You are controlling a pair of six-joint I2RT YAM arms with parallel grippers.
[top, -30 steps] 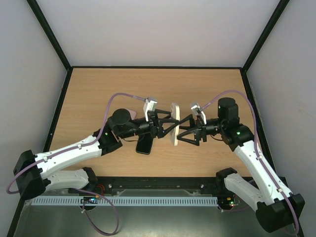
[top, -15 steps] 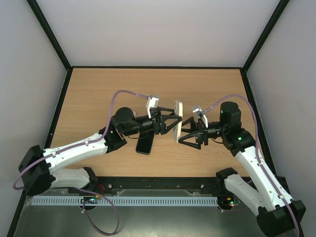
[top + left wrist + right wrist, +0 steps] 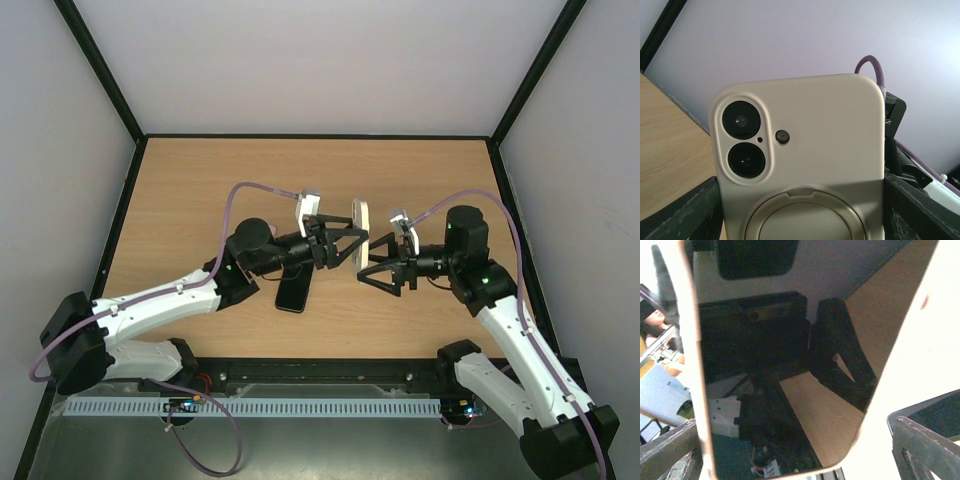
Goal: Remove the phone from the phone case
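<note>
A cream phone case (image 3: 360, 222) hangs above the table's middle, edge-on in the top view. My left gripper (image 3: 350, 246) is shut on its two long sides. In the left wrist view the case's back (image 3: 830, 135) faces the camera, with two dark lenses and a ring, and a dark finger (image 3: 685, 215) at each side. The right wrist view shows the phone (image 3: 790, 390) seated in the case, its glossy screen mirroring the table, inside the cream rim (image 3: 910, 365). My right gripper (image 3: 368, 270) stands open just right of the case, with the jaws apart and nothing gripped.
A black flat slab (image 3: 293, 292) lies on the wooden table (image 3: 200, 200) under the left arm. Black frame rails (image 3: 130, 200) and pale walls close in the table on three sides. A purple cable (image 3: 250, 192) loops over the left arm.
The left gripper has carried the case slightly right, and it now looks shorter in the top view. The right gripper drew back a little and stays open.
</note>
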